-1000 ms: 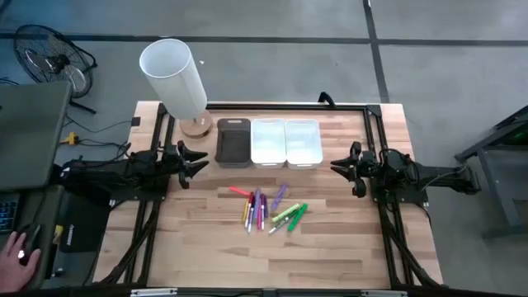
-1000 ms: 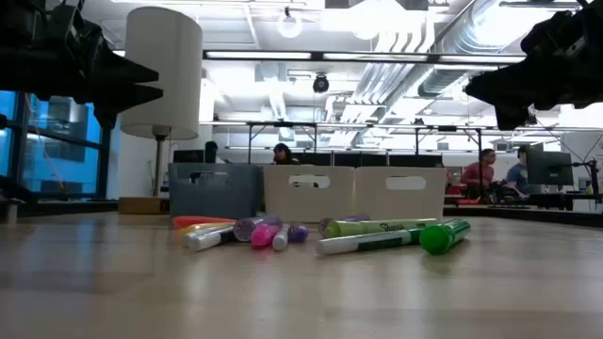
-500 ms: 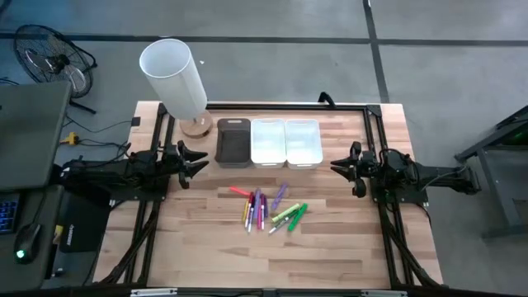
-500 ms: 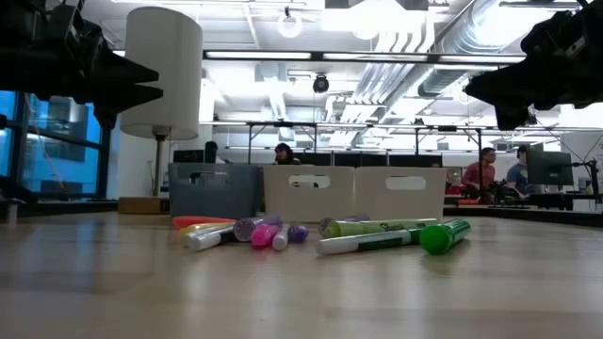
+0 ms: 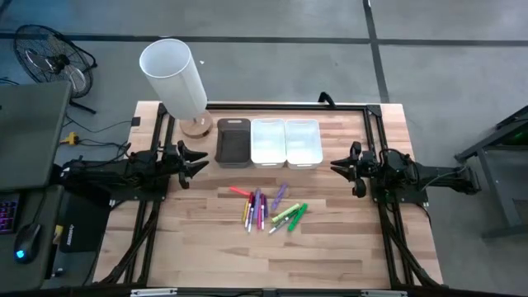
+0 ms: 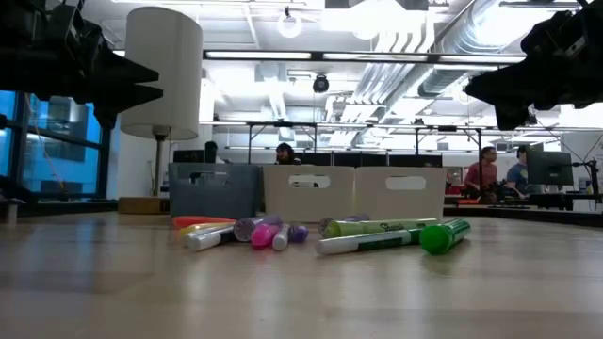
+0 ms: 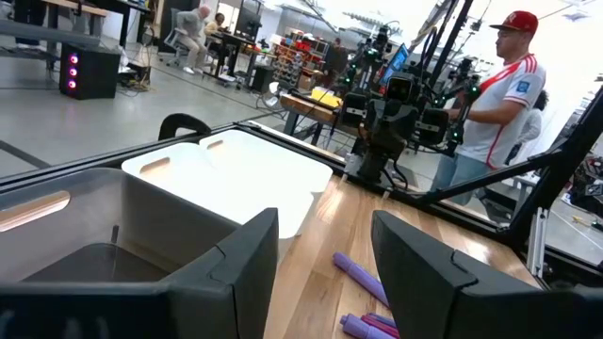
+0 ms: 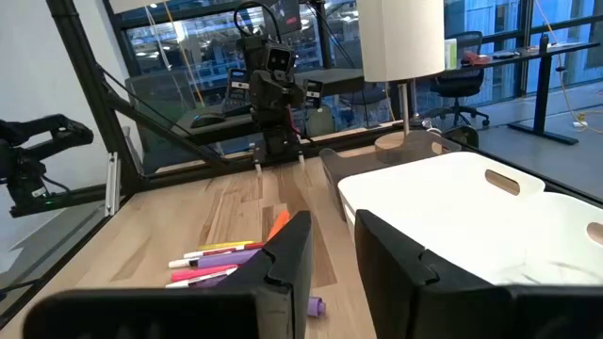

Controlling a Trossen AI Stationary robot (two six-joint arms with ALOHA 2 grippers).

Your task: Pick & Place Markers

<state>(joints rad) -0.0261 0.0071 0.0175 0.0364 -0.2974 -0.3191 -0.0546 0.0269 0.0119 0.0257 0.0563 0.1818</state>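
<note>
Wood: the table [image 5: 330, 239] is pale planks with a black frame along its edges.
Markers: the markers [image 5: 267, 208] lie loose in a heap at the middle of the table — red, yellow, pink and purple ones to the left, bright green ones to the right, none in a bin.
Bins: a dark bin [image 5: 233, 142] and two white bins [image 5: 285, 142] sit side by side just behind the heap.
Lamp: a white lamp [image 5: 173, 78] stands at the back left corner.
Left gripper: the left gripper [image 5: 198, 160] hovers at the left edge beside the dark bin, fingers apart, nothing between them.
Right gripper: the right gripper [image 5: 337, 167] hovers at the right edge, well apart from the markers — fingers a narrow gap apart, holding nothing.
Room: people sit at desks beyond the table.
</note>
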